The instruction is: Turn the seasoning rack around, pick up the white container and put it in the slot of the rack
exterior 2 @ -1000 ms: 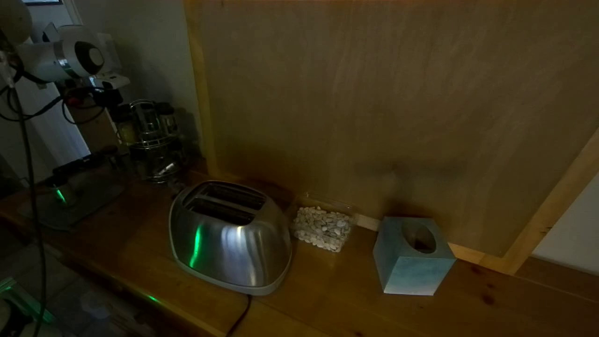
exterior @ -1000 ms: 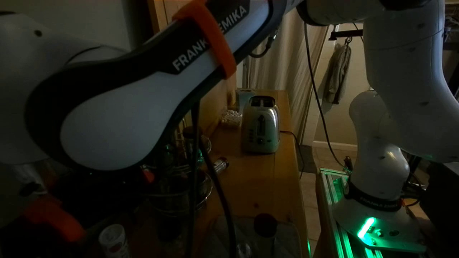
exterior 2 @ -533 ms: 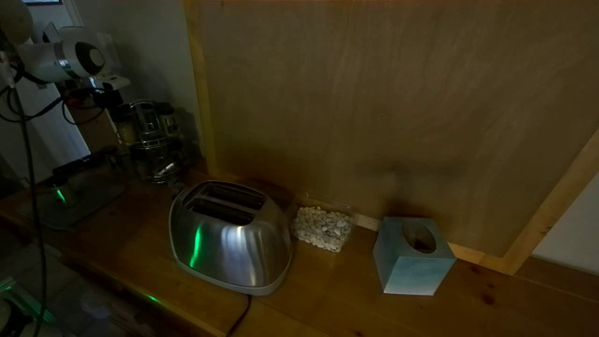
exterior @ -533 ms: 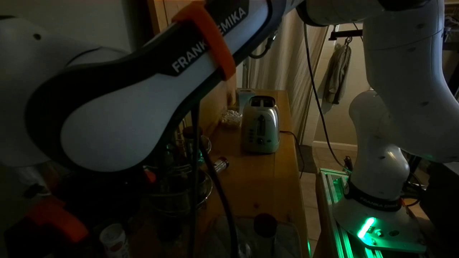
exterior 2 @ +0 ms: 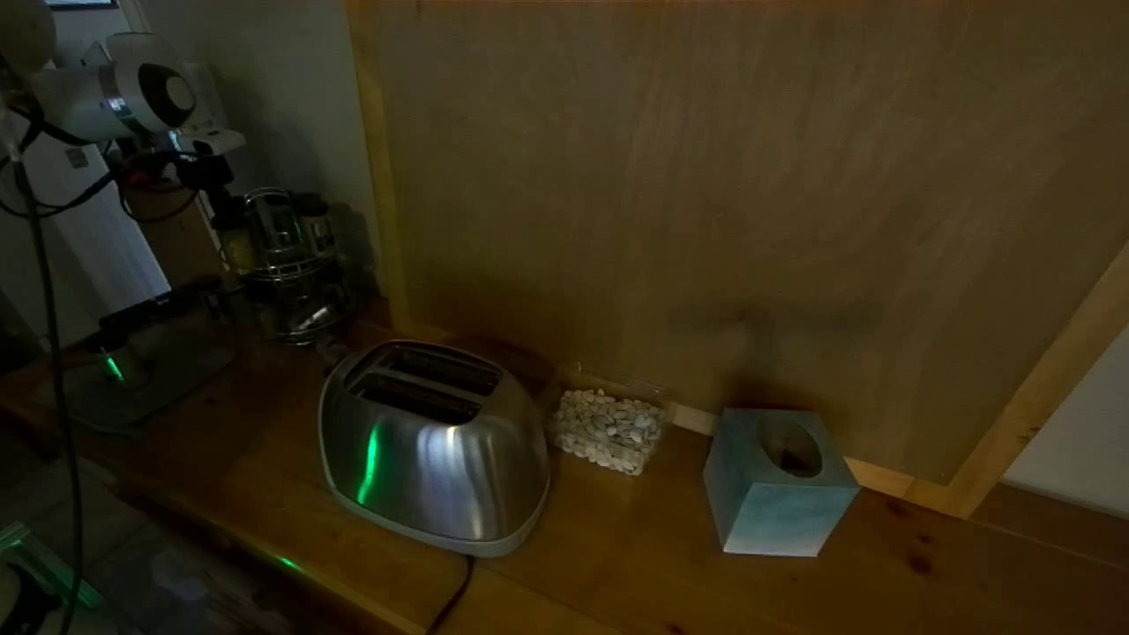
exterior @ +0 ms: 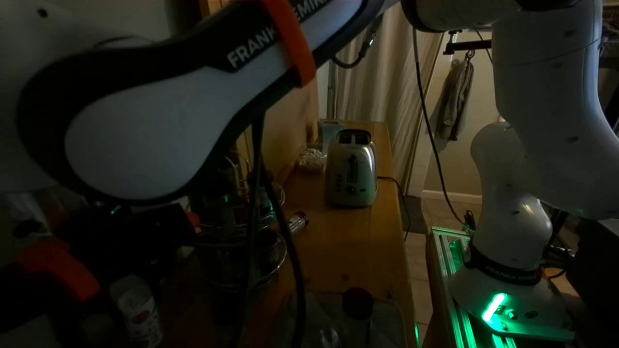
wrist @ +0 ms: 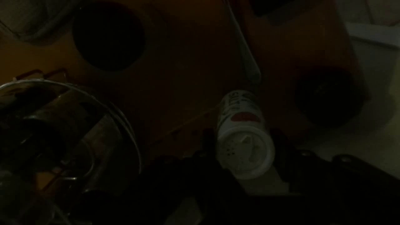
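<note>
The white container [wrist: 240, 109], a round shaker with a pale lid and a red label mark, sits between the two dark fingers of my gripper [wrist: 243, 140]. The fingers press on its sides near the lid, so the gripper is shut on it. In an exterior view the white container [exterior: 139, 311] shows at the lower left, slightly tilted, under the dark hand. To the left in the wrist view stands the seasoning rack [wrist: 134, 143], its wire rim apart from the container. Both exterior views show the rack [exterior: 283, 256], [exterior 2: 287, 272]; the arm and cables partly hide it. Everything is very dark.
A silver toaster [exterior 2: 432, 476] stands farther along the counter. One jar [exterior: 297, 222] lies beside the rack, and a dark-lidded jar [exterior: 358, 304] stands nearer. Dark round lids [wrist: 108, 36] and a utensil [wrist: 248, 59] surround the container. A cable [exterior: 296, 270] hangs before the rack.
The gripper has shut on the white container. Arm and hand have risen, and the container has moved up and left with them in an exterior view. Rack and toaster stay put.
</note>
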